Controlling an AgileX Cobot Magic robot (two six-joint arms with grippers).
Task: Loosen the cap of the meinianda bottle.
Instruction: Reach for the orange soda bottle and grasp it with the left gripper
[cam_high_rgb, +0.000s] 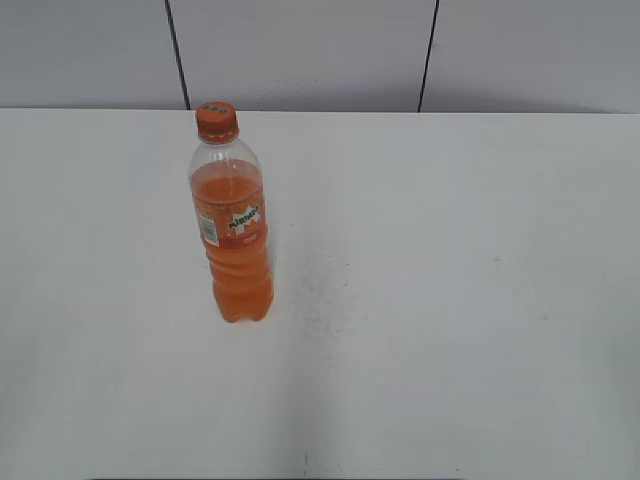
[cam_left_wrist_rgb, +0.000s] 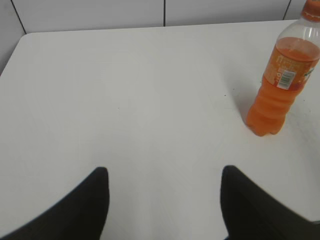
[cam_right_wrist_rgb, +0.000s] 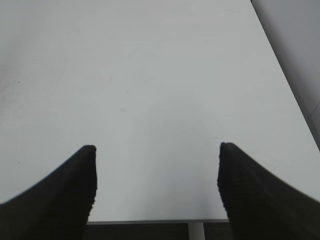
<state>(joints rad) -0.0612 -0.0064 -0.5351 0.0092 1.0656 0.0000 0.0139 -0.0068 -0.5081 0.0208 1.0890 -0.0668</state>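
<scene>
The meinianda bottle (cam_high_rgb: 232, 235) stands upright on the white table (cam_high_rgb: 450, 300), left of the middle, with orange liquid and an orange label. Its orange cap (cam_high_rgb: 216, 120) sits on the neck. The bottle also shows at the right edge of the left wrist view (cam_left_wrist_rgb: 280, 80), with the cap cut off at the top edge (cam_left_wrist_rgb: 312, 12). My left gripper (cam_left_wrist_rgb: 164, 172) is open and empty over bare table, well to the left of the bottle. My right gripper (cam_right_wrist_rgb: 156, 150) is open and empty near the table's front edge; no bottle shows in its view. Neither gripper shows in the exterior view.
A grey panelled wall (cam_high_rgb: 320, 50) runs behind the table's far edge. The table's front edge (cam_right_wrist_rgb: 150, 220) and a white leg (cam_right_wrist_rgb: 196, 231) show under my right gripper, and the table's right edge (cam_right_wrist_rgb: 285, 75) is close by.
</scene>
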